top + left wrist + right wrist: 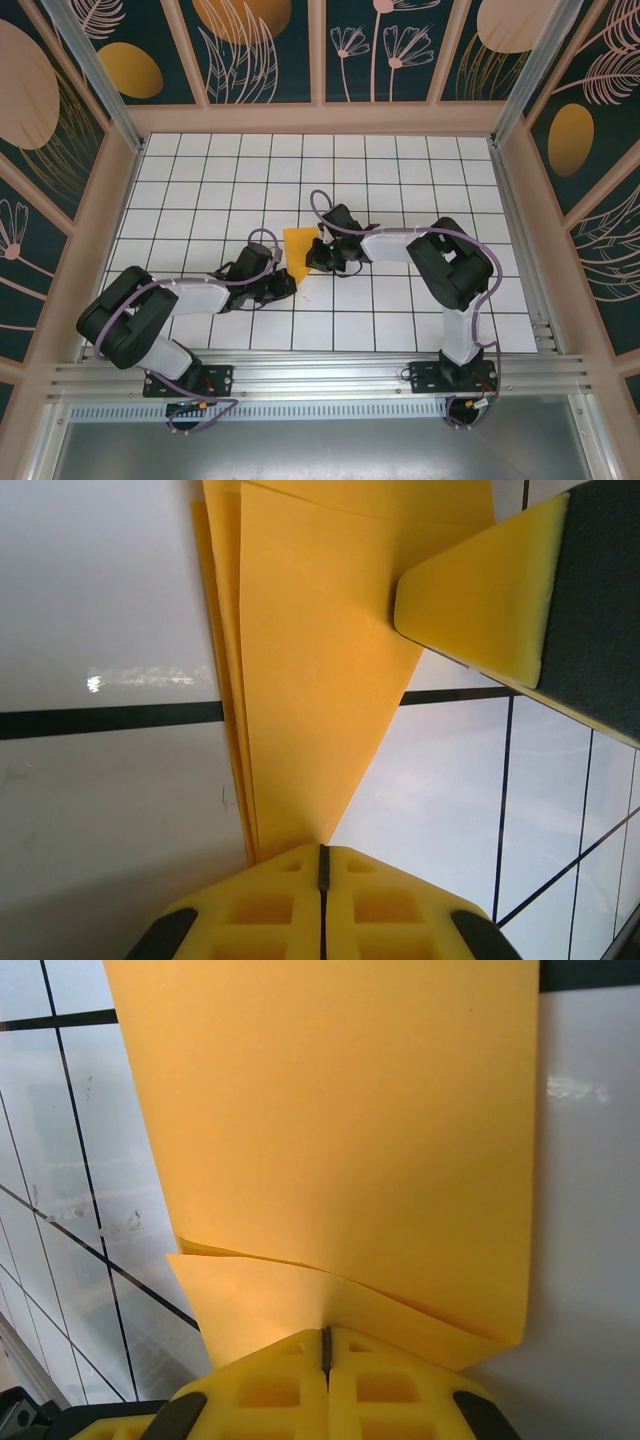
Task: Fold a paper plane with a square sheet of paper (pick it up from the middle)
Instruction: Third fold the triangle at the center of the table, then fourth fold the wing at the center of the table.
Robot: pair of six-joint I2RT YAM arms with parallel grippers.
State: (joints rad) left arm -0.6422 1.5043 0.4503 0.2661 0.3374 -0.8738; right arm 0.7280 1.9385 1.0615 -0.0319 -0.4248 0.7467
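The square sheet of paper point(300, 252) lies on the white grid table as a folded orange wedge, wide end far and point near. My left gripper point(286, 284) is shut at the wedge's near point. In the left wrist view the paper point(310, 680) narrows down to the closed seam of the yellow fingers point(260, 910) and passes under their tips. My right gripper point(314, 256) is shut at the wedge's right edge. In the right wrist view two layers of paper point(330, 1130) run under its fingers point(390, 1390), the upper layer slightly lifted. The right finger point(480, 600) rests on the paper.
The table point(400, 180) is a white tiled board with wooden walls on three sides. An aluminium rail point(320, 375) runs along the near edge by the arm bases. Both arms reach in low toward the middle.
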